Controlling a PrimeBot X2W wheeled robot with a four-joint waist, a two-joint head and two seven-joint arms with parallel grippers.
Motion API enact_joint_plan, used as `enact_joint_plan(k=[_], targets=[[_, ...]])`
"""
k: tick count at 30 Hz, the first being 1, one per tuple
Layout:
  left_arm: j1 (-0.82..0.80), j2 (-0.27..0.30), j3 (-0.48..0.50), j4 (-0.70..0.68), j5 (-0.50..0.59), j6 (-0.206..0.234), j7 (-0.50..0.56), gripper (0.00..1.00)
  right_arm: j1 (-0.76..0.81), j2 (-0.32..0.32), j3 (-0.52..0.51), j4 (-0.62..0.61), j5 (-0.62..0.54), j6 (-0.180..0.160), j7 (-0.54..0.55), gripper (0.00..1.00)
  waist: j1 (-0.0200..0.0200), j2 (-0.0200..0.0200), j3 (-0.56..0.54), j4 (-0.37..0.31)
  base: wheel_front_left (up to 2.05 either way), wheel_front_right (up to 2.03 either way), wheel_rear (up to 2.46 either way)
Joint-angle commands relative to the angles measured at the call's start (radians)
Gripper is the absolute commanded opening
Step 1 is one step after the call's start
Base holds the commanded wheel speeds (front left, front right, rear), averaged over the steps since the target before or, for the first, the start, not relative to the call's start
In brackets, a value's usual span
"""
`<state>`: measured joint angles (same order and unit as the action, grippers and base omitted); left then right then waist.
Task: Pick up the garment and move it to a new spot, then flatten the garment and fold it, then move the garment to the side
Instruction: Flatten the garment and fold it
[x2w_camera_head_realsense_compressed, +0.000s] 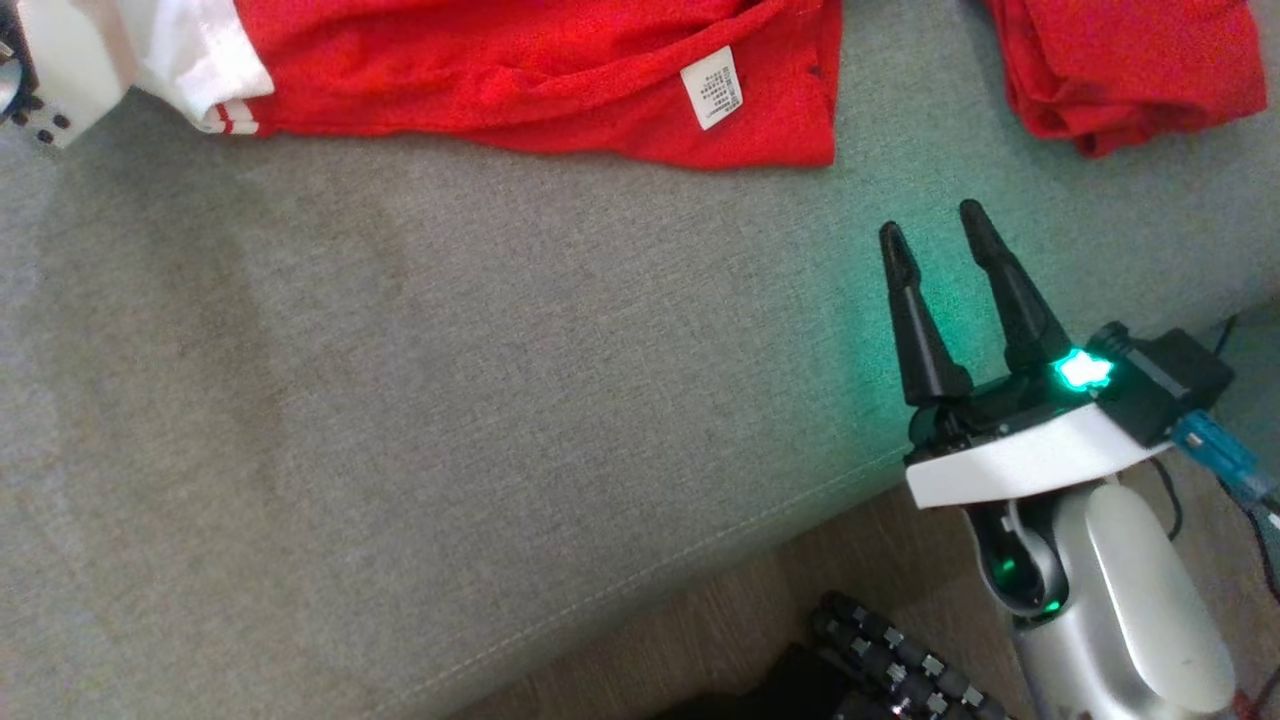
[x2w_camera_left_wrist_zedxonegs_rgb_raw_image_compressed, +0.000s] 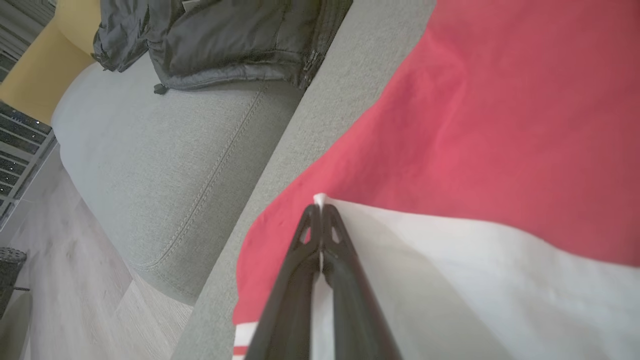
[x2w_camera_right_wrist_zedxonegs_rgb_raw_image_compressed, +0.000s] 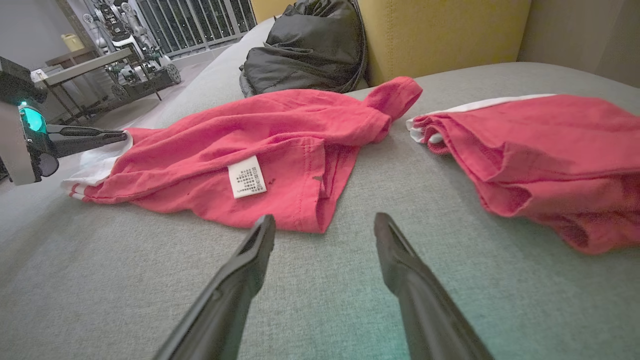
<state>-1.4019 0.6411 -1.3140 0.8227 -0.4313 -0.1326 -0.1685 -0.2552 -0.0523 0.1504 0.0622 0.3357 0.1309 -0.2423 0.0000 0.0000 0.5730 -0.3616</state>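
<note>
The garment (x2w_camera_head_realsense_compressed: 540, 70) is red with a white sleeve that has red stripes, and a white label (x2w_camera_head_realsense_compressed: 712, 87). It lies crumpled along the back of the grey sofa seat (x2w_camera_head_realsense_compressed: 400, 400). In the left wrist view my left gripper (x2w_camera_left_wrist_zedxonegs_rgb_raw_image_compressed: 320, 207) is shut on a fold of the white sleeve (x2w_camera_left_wrist_zedxonegs_rgb_raw_image_compressed: 450, 260), where it meets the red cloth (x2w_camera_left_wrist_zedxonegs_rgb_raw_image_compressed: 500, 100). The right wrist view shows the garment (x2w_camera_right_wrist_zedxonegs_rgb_raw_image_compressed: 260, 130) with my left gripper (x2w_camera_right_wrist_zedxonegs_rgb_raw_image_compressed: 120, 135) at its left end. My right gripper (x2w_camera_head_realsense_compressed: 932, 225) stands open over bare seat, short of the garment's right corner, with nothing between its fingers (x2w_camera_right_wrist_zedxonegs_rgb_raw_image_compressed: 324, 220).
A second red garment (x2w_camera_head_realsense_compressed: 1130, 60) lies bunched to the right (x2w_camera_right_wrist_zedxonegs_rgb_raw_image_compressed: 540, 150). A dark jacket (x2w_camera_right_wrist_zedxonegs_rgb_raw_image_compressed: 310, 45) rests against the yellow backrest (x2w_camera_right_wrist_zedxonegs_rgb_raw_image_compressed: 440, 30). The seat's front edge runs diagonally, with wooden floor (x2w_camera_head_realsense_compressed: 700, 640) below it.
</note>
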Motion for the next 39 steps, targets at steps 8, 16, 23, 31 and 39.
enact_joint_plan(k=[8,16,23,31,39], targets=[[-0.069,0.031,0.042,-0.062,0.026,0.002,-0.075,0.0,-0.059,0.002,-0.033,0.035,0.006,0.0,0.018,1.0,0.0,0.0,-0.041,0.047,0.0,0.0,0.0],[0.01,0.111,0.107,-0.296,0.009,0.09,-0.093,0.0,-0.251,0.002,-0.073,0.229,0.013,0.0,0.149,1.0,0.0,0.0,-0.07,0.145,0.0,0.0,0.0],[0.05,0.162,0.116,-0.405,0.019,0.131,-0.093,0.0,-0.391,0.002,-0.13,0.36,-0.059,0.0,0.244,1.0,0.0,0.0,-0.044,0.212,0.0,0.0,0.0],[0.045,0.151,0.116,-0.423,0.023,0.149,-0.093,0.0,-0.493,0.002,-0.168,0.433,-0.12,0.0,0.288,0.75,0.0,0.0,-0.016,0.24,0.0,0.0,0.0],[0.065,0.14,0.133,-0.412,0.01,0.166,-0.093,0.0,-0.5,0.002,-0.171,0.431,-0.177,0.0,0.253,0.0,0.0,0.0,-0.036,0.241,0.0,0.0,0.0]])
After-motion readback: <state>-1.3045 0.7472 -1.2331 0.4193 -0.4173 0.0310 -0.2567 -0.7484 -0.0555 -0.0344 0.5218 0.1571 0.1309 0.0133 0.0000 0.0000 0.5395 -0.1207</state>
